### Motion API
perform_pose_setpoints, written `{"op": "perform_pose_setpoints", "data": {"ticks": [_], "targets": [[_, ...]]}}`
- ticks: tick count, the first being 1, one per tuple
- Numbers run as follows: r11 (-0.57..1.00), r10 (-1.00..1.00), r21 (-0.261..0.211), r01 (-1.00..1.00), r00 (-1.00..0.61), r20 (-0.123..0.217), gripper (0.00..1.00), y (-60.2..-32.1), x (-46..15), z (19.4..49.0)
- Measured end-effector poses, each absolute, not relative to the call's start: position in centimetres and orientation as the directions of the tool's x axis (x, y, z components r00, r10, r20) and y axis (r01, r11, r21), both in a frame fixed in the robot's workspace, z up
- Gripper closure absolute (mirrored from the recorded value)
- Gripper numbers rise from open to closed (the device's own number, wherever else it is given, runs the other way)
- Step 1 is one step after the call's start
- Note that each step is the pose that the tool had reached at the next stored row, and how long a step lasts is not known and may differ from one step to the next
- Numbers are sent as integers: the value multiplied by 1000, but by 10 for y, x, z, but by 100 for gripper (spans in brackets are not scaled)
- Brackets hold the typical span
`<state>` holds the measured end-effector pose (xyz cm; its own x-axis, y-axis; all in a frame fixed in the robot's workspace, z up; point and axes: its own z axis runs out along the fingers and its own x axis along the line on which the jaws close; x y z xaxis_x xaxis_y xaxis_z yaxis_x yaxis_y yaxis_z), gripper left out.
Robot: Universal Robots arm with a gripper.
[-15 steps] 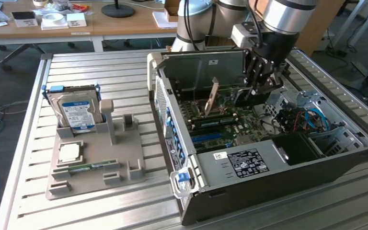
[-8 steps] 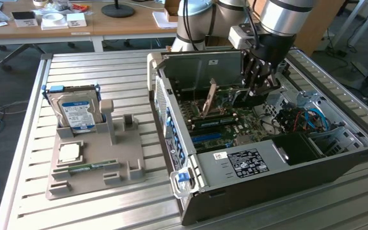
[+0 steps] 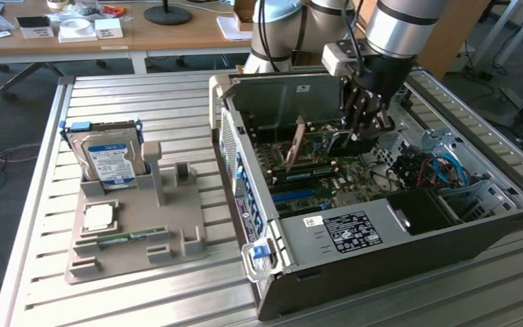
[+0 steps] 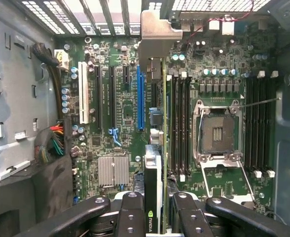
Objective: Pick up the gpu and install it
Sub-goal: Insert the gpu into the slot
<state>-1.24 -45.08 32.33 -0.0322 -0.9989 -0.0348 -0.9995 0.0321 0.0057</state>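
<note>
Edgewise within the pincer (image 4: pixel 157 205), gpu (image 4: pixel 154 165)

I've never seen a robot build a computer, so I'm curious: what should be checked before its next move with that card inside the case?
1. Are the fingers clamped on the gpu? Ok, one sits on each side of the card.
2. Is the gpu held edge-on to the motherboard? Ok.
3. Does its metal bracket face the case's slotted rear wall? Ok.
4. Is the card lined up with a slot? Cannot tell. It sits just beside the blue slot and hides what lies under it.
5. Is the card seated in a slot? Cannot tell.
6. Is the wire bundle clear of the card? Ok, it lies off by the case wall.
</note>
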Motion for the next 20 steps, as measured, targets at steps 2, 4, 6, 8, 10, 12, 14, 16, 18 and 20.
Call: {"op": "perform_pose_setpoints", "data": {"ticks": [2,4,6,8,10,12,14,16,18,20], "targets": [[32,-999,6,-999,-32,-35,73,-451,-13,322],[32,-999,6,-999,-32,-35,73,-452,-14,321],[32,-999,6,-999,-32,-35,73,-453,-15,320],[32,-999,6,-999,-32,-35,73,-453,-15,317],[32,-999,6,-999,-32,-35,73,-453,-16,313],[32,-999,6,-999,-32,-34,73,-453,-16,313],[31,-999,6,-1000,-31,-35,73,-453,-17,311],[29,-999,6,-1000,-29,-35,73,-453,-18,309],[25,-999,5,-1000,-25,-35,73,-453,-19,307],[20,-999,5,-1000,-21,-35,73,-453,-20,307]]}}
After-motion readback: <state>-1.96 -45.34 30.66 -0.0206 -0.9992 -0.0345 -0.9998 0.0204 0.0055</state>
